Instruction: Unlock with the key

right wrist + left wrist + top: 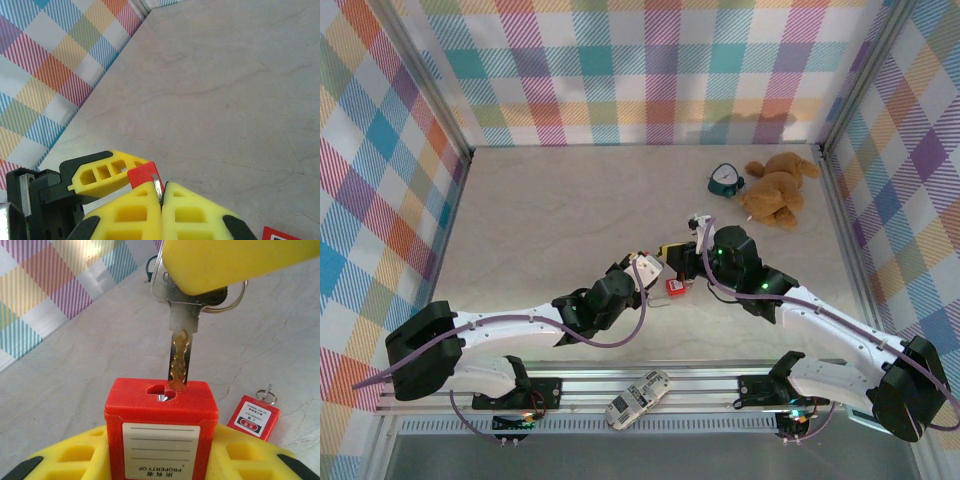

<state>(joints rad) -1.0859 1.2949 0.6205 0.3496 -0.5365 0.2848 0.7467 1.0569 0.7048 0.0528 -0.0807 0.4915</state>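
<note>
My left gripper (161, 452) is shut on a red padlock (161, 425) that has a white label, with a yellow finger pressed against each side of its body. Its keyhole (164, 391) faces the key. My right gripper (162, 193) is shut on a silver key (181, 352), whose brassy tip touches the keyhole's right edge. In the right wrist view the key's thin edge (158, 187) shows between the closed yellow fingers, with the padlock (141, 174) just beyond. In the top view both grippers (645, 268) (682, 255) meet at mid-table.
A second red padlock with a key ring (253, 417) lies on the table right of the padlock. A brown plush bear (775, 190) and a teal object (724, 180) sit at the back right. A white device (638, 398) rests on the front rail. Plaid walls enclose the table.
</note>
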